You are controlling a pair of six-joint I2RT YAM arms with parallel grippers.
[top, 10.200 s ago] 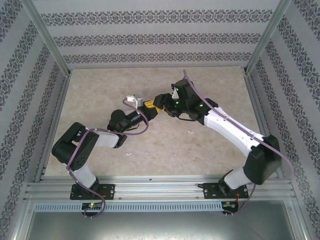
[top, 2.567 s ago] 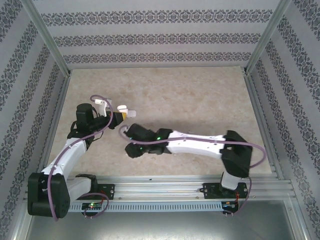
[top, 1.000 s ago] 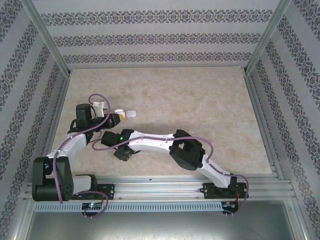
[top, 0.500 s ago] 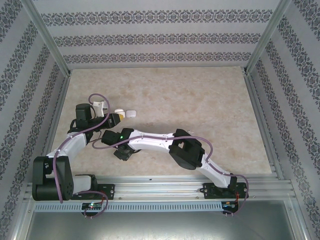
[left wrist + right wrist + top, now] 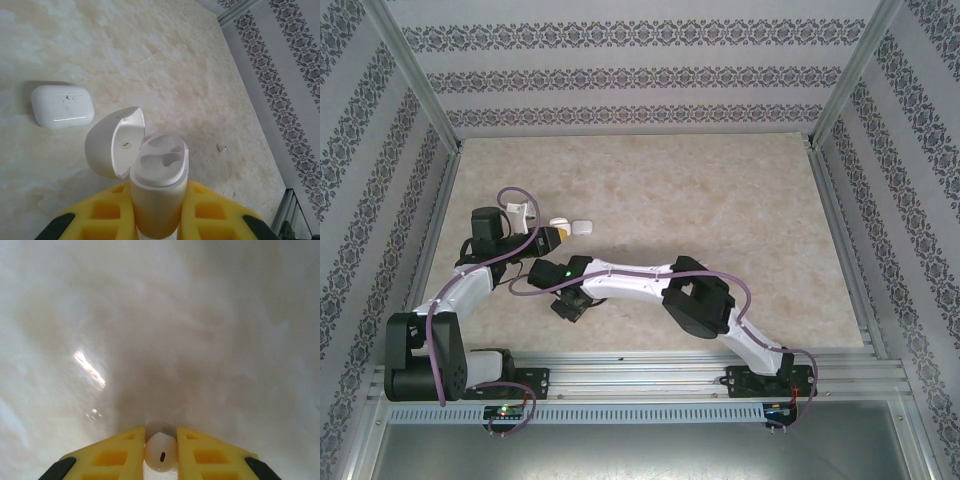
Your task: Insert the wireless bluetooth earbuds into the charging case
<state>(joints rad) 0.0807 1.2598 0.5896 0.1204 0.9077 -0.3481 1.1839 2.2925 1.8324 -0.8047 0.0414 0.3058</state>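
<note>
One earbud (image 5: 161, 454) in hand, none seated yet. It is a small glossy white bulb with a dark oval slot on its face, pinched between the yellow fingers (image 5: 120, 452) of the right pincer (image 5: 161, 436); its stem is hidden. It hangs close over the pale marbled surface (image 5: 150, 315); contact cannot be told. The charging case (image 5: 159, 172) stands upright, clamped by its lower body in the left pincer (image 5: 160, 197). Its lid (image 5: 115, 142) is swung open to one side, and both wells look empty. From overhead the two pincers are near each other but apart, toward the left front of the surface. A second white case (image 5: 62, 106), shut, lies flat just beside the held one. Judged: pickup of the first bud done; carrying over, turning stem-down and seating remain, then the second bud. A white speck (image 5: 220, 147) lies farther off, too small to identify.
</note>
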